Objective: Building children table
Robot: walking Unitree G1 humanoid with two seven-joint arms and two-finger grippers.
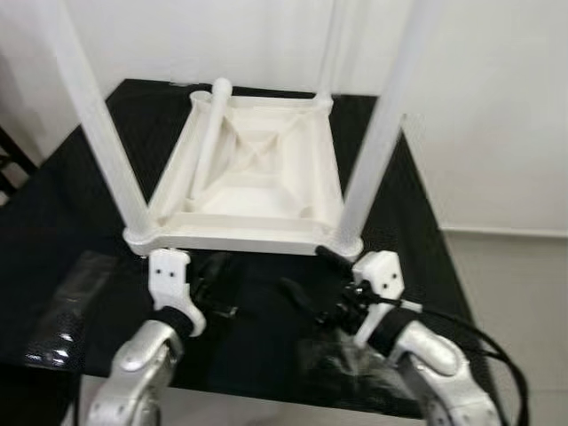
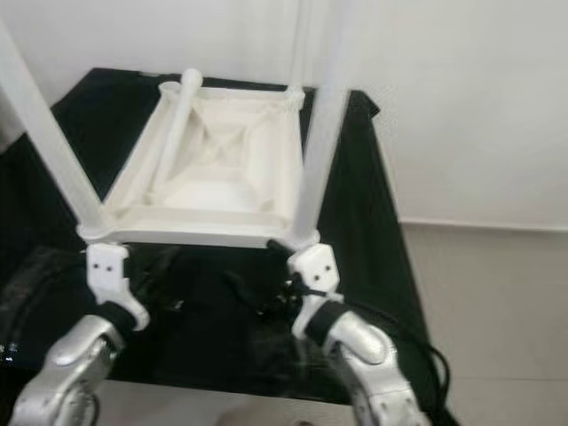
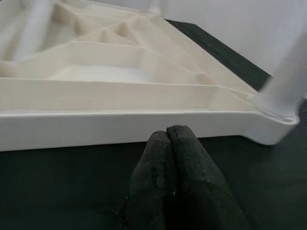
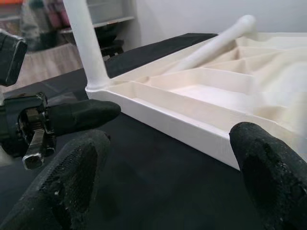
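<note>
A white plastic children's table top lies upside down in the middle of the frame on a black-covered surface, its ribbed underside facing up. Three white legs stand upright from its corners: one at the near left corner, one at the near right corner, and one at the far right. A fourth loose leg lies slanted inside the tray-like underside, toward its left part. The left claw sits low at the lower left, just in front of the top's near edge, its black fingers pressed together with nothing between them. The right claw sits at the lower right near the near right leg, its fingers spread wide and empty, close before the near edge.
</note>
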